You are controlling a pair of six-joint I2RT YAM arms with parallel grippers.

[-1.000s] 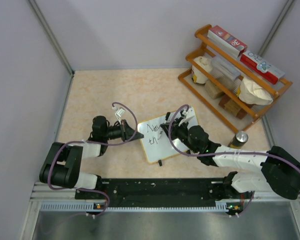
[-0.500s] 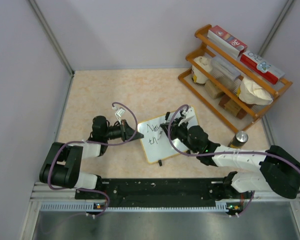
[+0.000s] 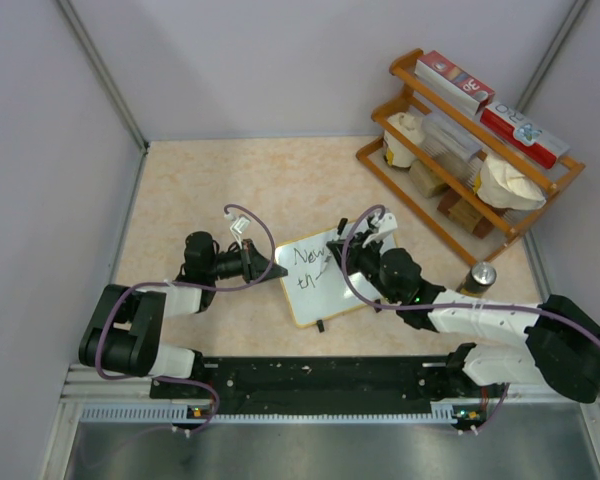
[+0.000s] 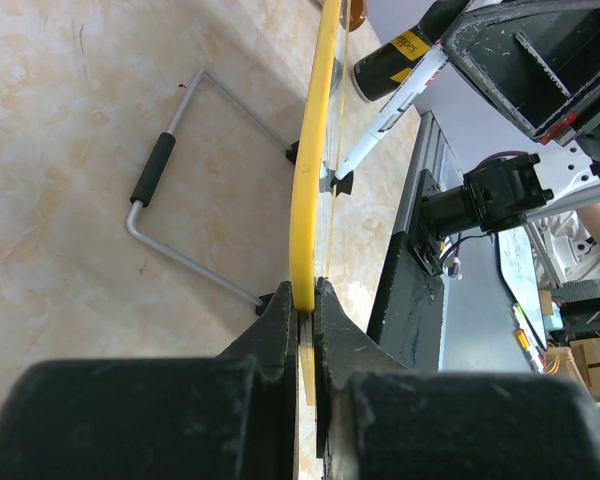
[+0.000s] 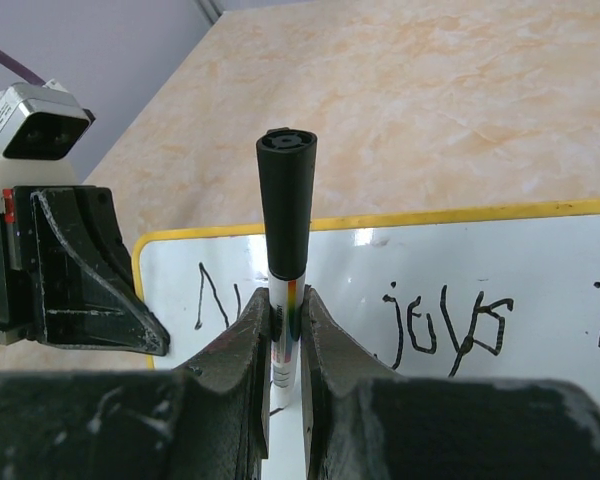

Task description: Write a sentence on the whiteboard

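Observation:
The whiteboard (image 3: 317, 296) stands tilted on the table, with black handwriting across its left part. Seen edge-on, its yellow-tan frame (image 4: 315, 150) runs into my left gripper (image 4: 307, 300), which is shut on the board's left edge (image 3: 277, 270). My right gripper (image 5: 287, 315) is shut on a white marker (image 5: 285, 220) with a black cap end, held over the written face of the whiteboard (image 5: 460, 270). From above, the right gripper (image 3: 340, 262) sits over the board's upper middle. The marker (image 4: 390, 105) tip touches the board face.
A wooden rack (image 3: 470, 150) with boxes and bowls stands at the back right. A dark can (image 3: 478, 277) stands behind the right arm. A bent metal wire stand (image 4: 180, 190) props the board from behind. Grey walls close both sides.
My right gripper and the marker have shifted slightly over the board. The left gripper and the board have stayed put.

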